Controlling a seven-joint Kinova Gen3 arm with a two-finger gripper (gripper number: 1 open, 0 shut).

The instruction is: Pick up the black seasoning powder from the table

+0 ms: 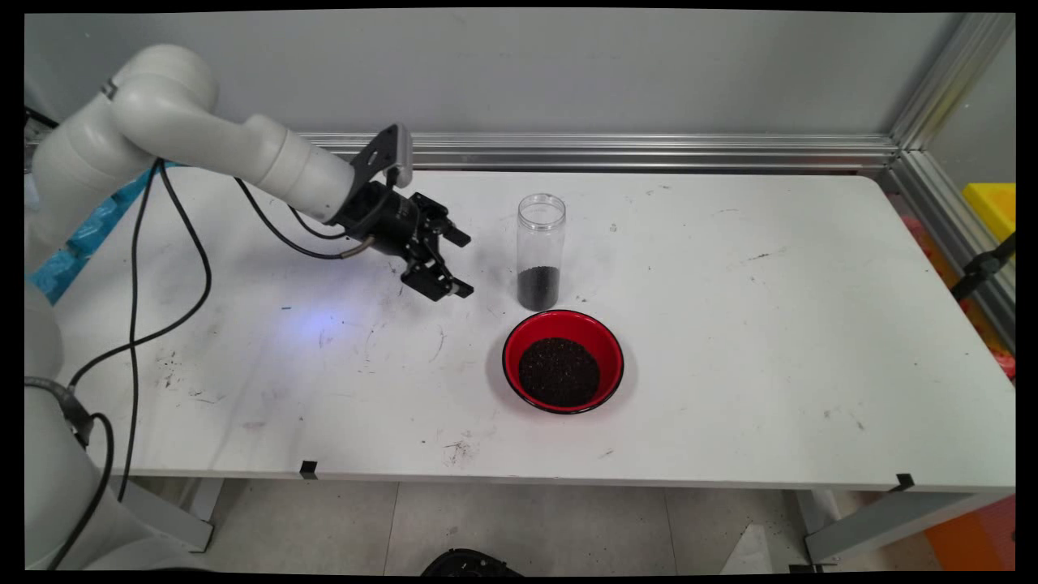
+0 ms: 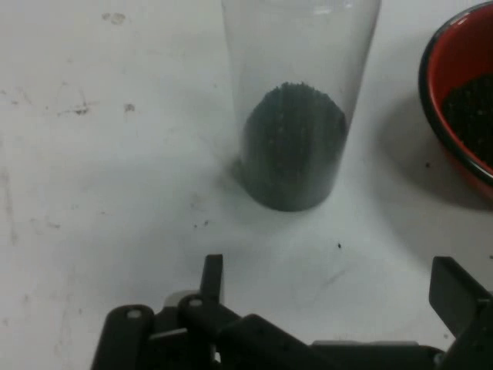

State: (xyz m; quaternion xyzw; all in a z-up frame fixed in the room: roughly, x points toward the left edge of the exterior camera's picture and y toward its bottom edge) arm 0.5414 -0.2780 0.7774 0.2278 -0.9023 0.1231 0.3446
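My claw (image 1: 450,264) hangs with its jaws apart, holding nothing, level with the jar (image 1: 541,251) and near its left. I judge a clumsy nudge could tip that tall jar and spill its dark grains. The red bowl (image 1: 563,361), toward the tabletop's (image 1: 770,341) near edge, holds more.

Light is even and soft and falls from overhead. The white table (image 1: 730,324) is bright, with no hard glare. Shadows are faint, with soft edges: a pale grey rim along the bowl's (image 1: 602,341) left side, a dim smudge under the gripper (image 1: 464,264), and a weak halo at the jar's (image 1: 541,235) foot. The rail (image 1: 649,152) behind shows pale streaks of sheen. The wall (image 1: 568,73) is a flatter, duller grey.
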